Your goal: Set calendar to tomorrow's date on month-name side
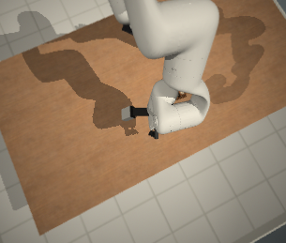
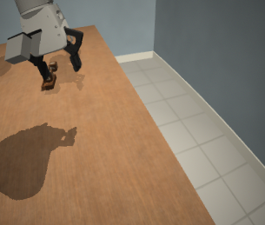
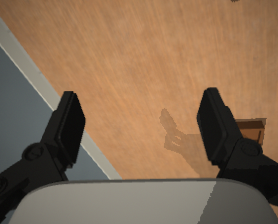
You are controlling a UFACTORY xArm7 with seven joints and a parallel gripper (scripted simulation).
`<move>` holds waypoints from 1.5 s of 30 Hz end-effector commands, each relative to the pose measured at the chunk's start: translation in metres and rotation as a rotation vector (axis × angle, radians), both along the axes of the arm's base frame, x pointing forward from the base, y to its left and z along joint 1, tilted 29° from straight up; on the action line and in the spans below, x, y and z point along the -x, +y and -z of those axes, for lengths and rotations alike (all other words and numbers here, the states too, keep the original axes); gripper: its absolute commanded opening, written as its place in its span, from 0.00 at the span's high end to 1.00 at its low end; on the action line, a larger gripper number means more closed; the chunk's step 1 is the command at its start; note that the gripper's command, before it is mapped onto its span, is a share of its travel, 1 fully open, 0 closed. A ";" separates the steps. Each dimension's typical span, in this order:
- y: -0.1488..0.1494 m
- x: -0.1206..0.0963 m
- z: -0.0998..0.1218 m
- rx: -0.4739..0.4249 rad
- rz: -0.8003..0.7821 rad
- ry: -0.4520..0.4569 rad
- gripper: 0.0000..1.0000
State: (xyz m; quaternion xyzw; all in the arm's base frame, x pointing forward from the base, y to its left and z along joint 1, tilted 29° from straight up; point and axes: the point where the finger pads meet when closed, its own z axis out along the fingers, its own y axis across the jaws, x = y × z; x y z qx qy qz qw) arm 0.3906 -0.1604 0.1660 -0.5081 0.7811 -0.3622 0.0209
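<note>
Claw [image 1: 154, 123] [image 2: 62, 74] [image 3: 140, 104] apart above table [image 1: 69, 160] [image 2: 112, 157] [image 3: 125, 60]; exterior view: tray [image 2: 48, 86] [image 3: 252, 131] at its seven o'clock, partly hidden.

You can see a table [image 1: 74, 170] [image 2: 125, 157] [image 3: 125, 60] that looks like smooth wood with fine streaks. Your gripper [image 2: 62, 72] [image 3: 140, 104] has dull black fingers, like plastic. The tray [image 2: 48, 87] [image 3: 253, 131] looks like darker wood.

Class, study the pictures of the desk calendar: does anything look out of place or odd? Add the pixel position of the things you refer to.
Yes. In the exterior view, one small brown cube [image 2: 53, 64] appears to sit outside the calendar's tray [image 2: 46, 87] [image 3: 254, 133], beyond its far end. That looks odd because both cubes belong side by side inside it. I see no clear damage.
</note>
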 end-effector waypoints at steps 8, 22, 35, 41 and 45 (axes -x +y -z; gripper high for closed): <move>-0.110 0.033 -0.070 0.109 0.135 -0.100 0.00; -0.224 0.134 -0.142 0.262 0.344 -0.152 0.00; -0.289 0.269 -0.192 0.390 0.572 -0.134 0.00; -0.301 0.314 -0.203 0.419 0.637 -0.119 0.00; -0.307 0.358 -0.212 0.445 0.706 -0.101 0.00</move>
